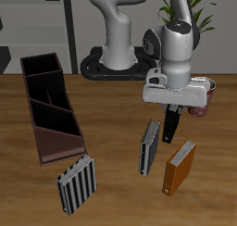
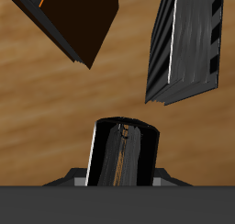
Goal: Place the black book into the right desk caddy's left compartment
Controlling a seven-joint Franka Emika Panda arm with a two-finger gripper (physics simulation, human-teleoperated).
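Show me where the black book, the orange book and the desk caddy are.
black book (image 1: pixel 171 126), exterior view, on its cover below the end effector.
orange book (image 1: pixel 180 167), exterior view, middle of its cover.
desk caddy (image 1: pixel 57 137), exterior view, on its maroon outer side wall.

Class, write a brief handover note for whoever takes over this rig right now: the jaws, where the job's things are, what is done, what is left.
Gripper: jaws shut on the black book, which hangs upright under it, apparently just off the table, above the striped book and the orange book.
Right desk caddy: across the table, book not in it.
Done: book grasped.
Left: carry it to the caddy, lower it into the left compartment, release.
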